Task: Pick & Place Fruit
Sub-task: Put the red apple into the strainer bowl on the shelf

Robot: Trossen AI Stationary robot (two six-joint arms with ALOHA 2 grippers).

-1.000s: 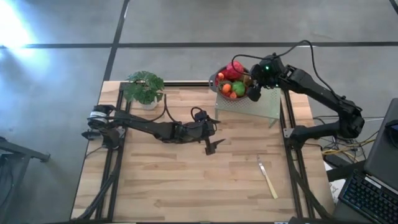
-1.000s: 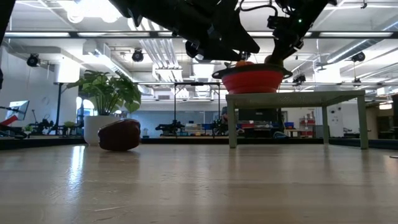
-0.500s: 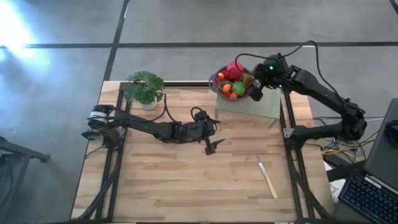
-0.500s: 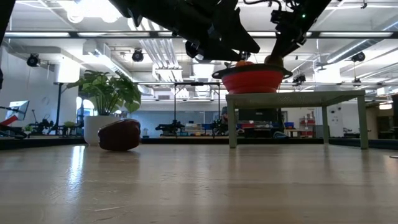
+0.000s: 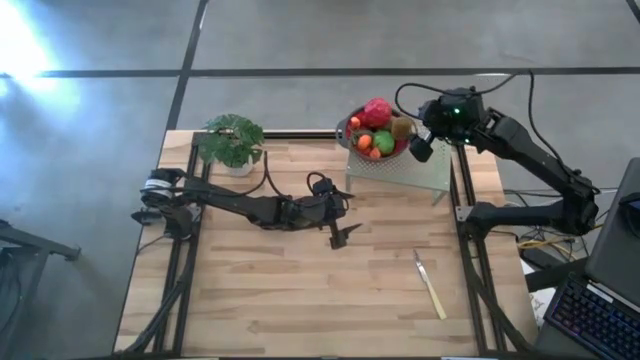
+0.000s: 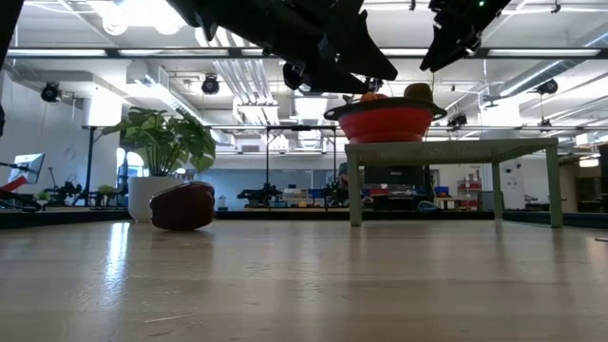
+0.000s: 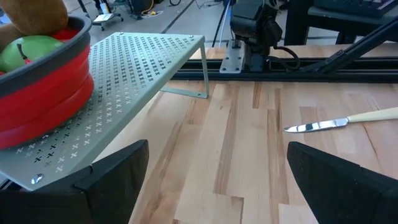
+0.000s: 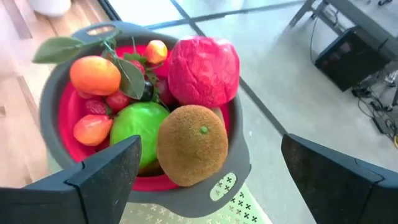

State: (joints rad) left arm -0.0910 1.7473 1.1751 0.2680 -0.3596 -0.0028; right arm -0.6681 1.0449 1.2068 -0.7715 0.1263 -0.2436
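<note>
Right wrist view: right gripper (image 8: 205, 171) hangs wide open and empty above the red bowl (image 8: 68, 112). Fruit piled inside: brown kiwi (image 8: 191, 145), green apple (image 8: 138, 127), magenta fruit (image 8: 204, 70). Left gripper (image 7: 217, 180) open, empty, mid-table.

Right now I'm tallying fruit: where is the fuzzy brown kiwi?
High view, far right: the fuzzy brown kiwi sits in the red bowl, beside the green apple and the magenta fruit.

Right gripper (image 5: 419, 148) aloft at the far right, jaws wide; left gripper (image 5: 340, 234) mid-table, jaws wide.
</note>
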